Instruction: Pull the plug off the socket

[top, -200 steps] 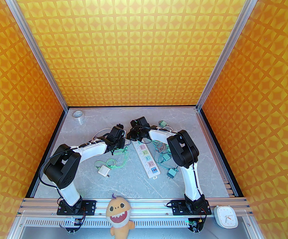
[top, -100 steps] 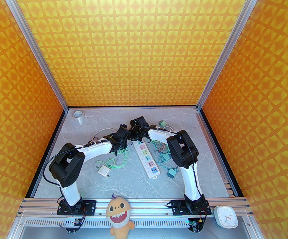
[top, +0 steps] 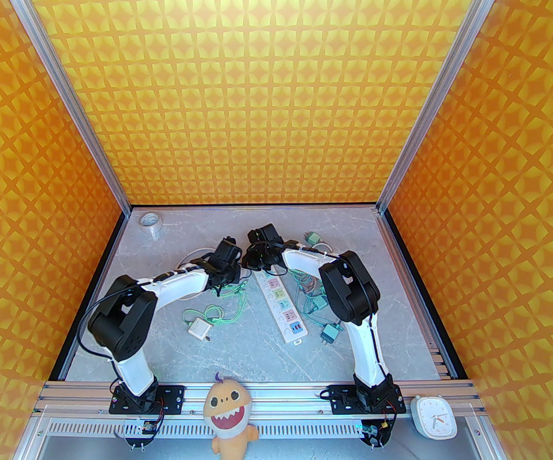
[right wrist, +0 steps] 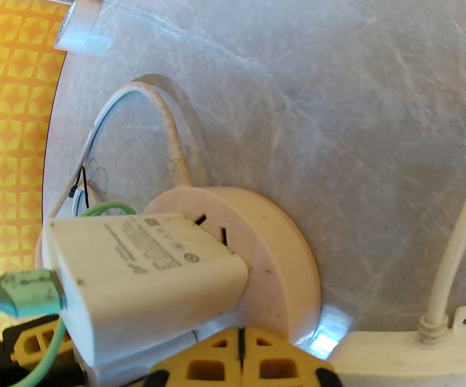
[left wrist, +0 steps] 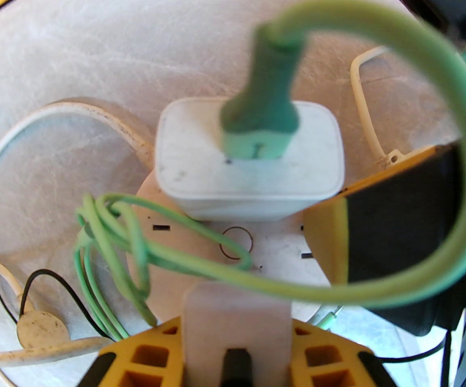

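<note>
A white charger plug (left wrist: pixel 249 175) (right wrist: pixel 144 264) with a green cable connector (left wrist: pixel 261 111) is seated in a round pale socket disc (left wrist: pixel 184 252) (right wrist: pixel 281 248), which lies on the table. The long white power strip (top: pixel 283 304) (right wrist: pixel 410 357) lies just right of it, and its pastel faces hold no plug. My right gripper (right wrist: pixel 241 353) (top: pixel 253 262) is shut, its tips resting on the disc beside the charger. My left gripper (left wrist: pixel 236 329) (top: pixel 231 276) sits with its fingers apart at the disc's near rim. It holds a second white plug beside the charger.
The green cable (left wrist: pixel 458 135) loops over the left wrist camera and lies tangled on the table (top: pixel 228 304). Another white charger (top: pixel 198 328), teal plugs (top: pixel 328 334) and a tape roll (top: pixel 151 222) lie around. A plush toy (top: pixel 228 410) and a clock (top: pixel 433 416) sit at the front rail.
The left arm swung right toward the right gripper half a second ago, then drew back to the left. The right arm has barely moved.
</note>
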Tool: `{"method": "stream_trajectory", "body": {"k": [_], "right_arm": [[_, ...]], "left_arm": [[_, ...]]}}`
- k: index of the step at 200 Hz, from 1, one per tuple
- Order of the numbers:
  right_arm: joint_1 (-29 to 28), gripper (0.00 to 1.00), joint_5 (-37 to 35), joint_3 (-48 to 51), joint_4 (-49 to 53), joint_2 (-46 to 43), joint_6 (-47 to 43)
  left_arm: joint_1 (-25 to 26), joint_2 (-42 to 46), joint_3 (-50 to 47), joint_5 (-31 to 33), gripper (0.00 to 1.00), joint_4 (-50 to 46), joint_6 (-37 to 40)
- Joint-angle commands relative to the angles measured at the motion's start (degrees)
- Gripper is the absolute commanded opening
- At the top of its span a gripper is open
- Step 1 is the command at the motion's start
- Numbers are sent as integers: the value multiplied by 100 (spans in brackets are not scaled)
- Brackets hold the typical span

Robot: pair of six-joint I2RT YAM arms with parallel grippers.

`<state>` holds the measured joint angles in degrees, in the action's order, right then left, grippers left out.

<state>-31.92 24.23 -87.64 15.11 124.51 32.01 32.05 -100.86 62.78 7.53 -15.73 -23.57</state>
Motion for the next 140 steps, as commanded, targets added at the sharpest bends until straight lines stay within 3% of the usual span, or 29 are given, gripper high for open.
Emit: {"method": "stream_trajectory", "body": {"k": [1,47,140], "right_arm": [[-38,0,-479,104,442,326,-142],[-104,0,-494,40,496,343,-210],[-139,0,-536,-37,588,398,-260]], "left_arm": [[-173,409,-113,-625,22,217,-416],[-19,224,103,-587,22,-9,-157],[928,-489,924,990,19,-830,579]]}}
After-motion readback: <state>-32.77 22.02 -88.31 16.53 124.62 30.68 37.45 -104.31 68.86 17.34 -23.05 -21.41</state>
